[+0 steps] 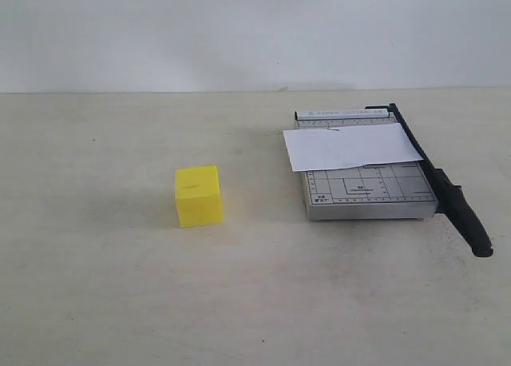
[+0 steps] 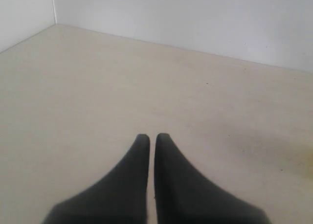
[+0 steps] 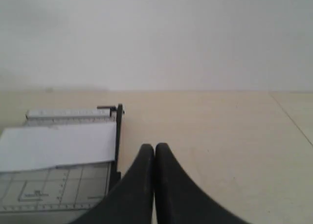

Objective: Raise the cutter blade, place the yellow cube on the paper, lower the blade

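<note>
The yellow cube (image 1: 198, 195) stands alone on the tabletop, left of centre. Right of it is the grey gridded cutter base (image 1: 369, 192), with the white paper (image 1: 350, 146) lying across its far half. The cutter blade (image 1: 437, 178) lies flat along the base's right edge, its thick black handle (image 1: 469, 222) sticking out toward the front. No gripper shows in the exterior view. My left gripper (image 2: 152, 137) is shut over bare table, holding nothing. My right gripper (image 3: 154, 147) is shut and empty, high above the table and well short of the blade (image 3: 118, 136), the paper (image 3: 56, 145) and the base (image 3: 54, 190).
A pale wall (image 1: 255, 30) closes the far side of the beige table (image 1: 104, 294). In the left wrist view a second wall (image 2: 24, 13) meets it at a corner.
</note>
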`<state>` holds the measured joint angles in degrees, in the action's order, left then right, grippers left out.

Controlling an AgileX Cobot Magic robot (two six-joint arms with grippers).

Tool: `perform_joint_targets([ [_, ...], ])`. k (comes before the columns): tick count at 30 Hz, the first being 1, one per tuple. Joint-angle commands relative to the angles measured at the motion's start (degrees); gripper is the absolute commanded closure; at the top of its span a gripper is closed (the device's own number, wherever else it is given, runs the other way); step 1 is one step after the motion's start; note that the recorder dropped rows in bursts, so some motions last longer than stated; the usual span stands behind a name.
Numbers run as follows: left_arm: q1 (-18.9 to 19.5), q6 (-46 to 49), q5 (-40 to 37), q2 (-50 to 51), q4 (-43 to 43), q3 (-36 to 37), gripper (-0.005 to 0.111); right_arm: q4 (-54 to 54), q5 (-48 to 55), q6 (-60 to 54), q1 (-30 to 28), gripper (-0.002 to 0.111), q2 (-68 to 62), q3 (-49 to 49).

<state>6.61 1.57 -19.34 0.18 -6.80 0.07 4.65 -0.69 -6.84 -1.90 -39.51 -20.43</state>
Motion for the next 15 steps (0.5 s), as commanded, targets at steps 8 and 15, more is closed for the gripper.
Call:
perform_joint_targets([
  [8, -0.4, -0.5, 0.3, -0.2, -0.2, -0.1, 0.102, -2.1, 3.9, 1.9, 3.3, 0.059, -31.2, -10.8],
  [15, -0.4, -0.5, 0.3, -0.2, -0.2, -0.1, 0.102, -2.1, 4.7, 2.0, 4.4, 0.052, -39.8, -12.3],
])
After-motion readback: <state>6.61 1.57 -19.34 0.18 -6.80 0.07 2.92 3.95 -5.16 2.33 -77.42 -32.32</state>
